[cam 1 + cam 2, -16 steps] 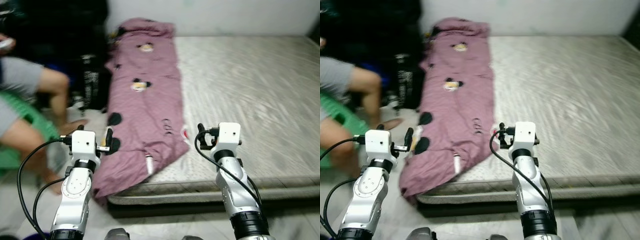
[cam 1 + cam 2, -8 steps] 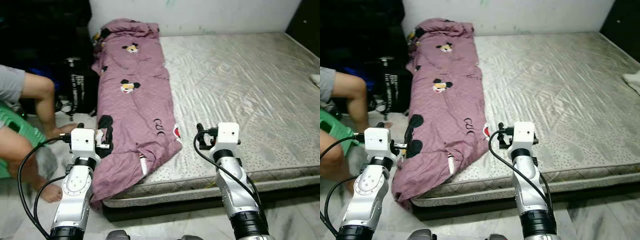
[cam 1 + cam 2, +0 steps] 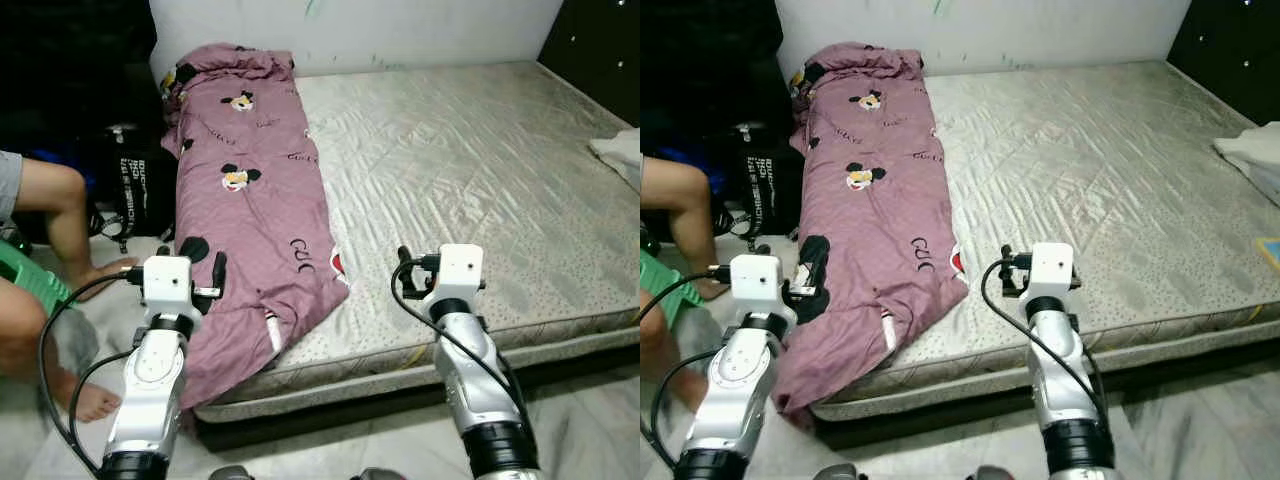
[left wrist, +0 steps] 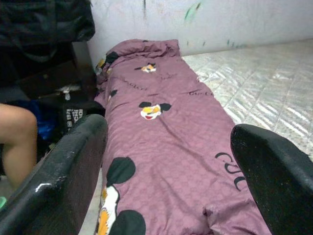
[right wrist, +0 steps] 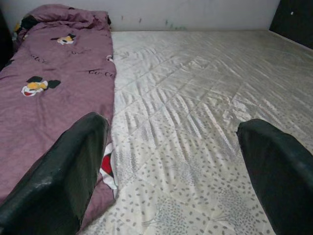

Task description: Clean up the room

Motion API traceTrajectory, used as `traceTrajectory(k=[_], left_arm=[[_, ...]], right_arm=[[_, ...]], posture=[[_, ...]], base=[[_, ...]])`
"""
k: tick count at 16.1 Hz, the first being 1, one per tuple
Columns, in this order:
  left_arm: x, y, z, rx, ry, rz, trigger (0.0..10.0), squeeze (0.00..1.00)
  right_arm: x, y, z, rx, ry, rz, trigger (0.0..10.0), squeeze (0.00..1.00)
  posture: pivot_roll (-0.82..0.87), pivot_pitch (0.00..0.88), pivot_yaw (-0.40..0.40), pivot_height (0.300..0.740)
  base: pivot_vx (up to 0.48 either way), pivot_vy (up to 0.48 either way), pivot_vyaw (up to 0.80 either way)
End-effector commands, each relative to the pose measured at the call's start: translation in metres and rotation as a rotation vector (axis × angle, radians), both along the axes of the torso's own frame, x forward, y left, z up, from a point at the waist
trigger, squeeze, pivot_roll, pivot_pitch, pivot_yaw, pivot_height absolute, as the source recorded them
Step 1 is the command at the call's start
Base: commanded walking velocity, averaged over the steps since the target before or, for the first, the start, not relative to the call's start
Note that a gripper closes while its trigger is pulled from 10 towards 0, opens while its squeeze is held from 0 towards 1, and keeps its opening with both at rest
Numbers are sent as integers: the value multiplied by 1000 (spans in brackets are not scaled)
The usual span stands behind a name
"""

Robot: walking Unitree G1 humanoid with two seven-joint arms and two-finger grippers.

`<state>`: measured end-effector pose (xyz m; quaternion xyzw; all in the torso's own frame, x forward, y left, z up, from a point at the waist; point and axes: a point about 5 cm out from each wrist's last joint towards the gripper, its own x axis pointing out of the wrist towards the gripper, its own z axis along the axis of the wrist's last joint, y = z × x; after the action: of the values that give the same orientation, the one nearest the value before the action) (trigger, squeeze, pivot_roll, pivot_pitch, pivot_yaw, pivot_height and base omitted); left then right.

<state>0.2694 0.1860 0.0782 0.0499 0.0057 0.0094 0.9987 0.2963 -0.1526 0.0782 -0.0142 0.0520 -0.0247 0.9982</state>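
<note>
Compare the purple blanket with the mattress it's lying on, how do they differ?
The purple blanket bears cartoon mouse prints; the mattress is pale grey and quilted. The blanket is a narrow rumpled strip along the left edge, its near end spilling over; the mattress lies broad and flat. Both run back to the wall.

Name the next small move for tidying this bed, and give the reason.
Probably step closer and bring the left gripper down toward the purple blanket. It lies in a long strip along the mattress edge, its near end drooping over the side toward the floor. Both grippers are open and hold nothing, the right gripper over bare mattress, and a person's legs are close on the left.
</note>
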Motion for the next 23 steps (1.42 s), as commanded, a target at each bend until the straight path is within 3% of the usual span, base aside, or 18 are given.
traceTrajectory(k=[1, 19, 23], left_arm=[[1, 1, 0, 7, 3, -2, 10000, 0], [2, -1, 0, 4, 8, -5, 10000, 0], [2, -2, 0, 3, 9, -4, 10000, 0]], right_arm=[[1, 0, 2, 0, -8, -1, 10000, 0], [0, 5, 4, -5, -20, 46, 10000, 0], [0, 5, 5, -4, -21, 52, 10000, 0]], posture=[[66, 0, 15, 740], [65, 0, 12, 740], [64, 0, 10, 695]], base=[[0, 0, -800], [0, 0, -24], [0, 0, 0]])
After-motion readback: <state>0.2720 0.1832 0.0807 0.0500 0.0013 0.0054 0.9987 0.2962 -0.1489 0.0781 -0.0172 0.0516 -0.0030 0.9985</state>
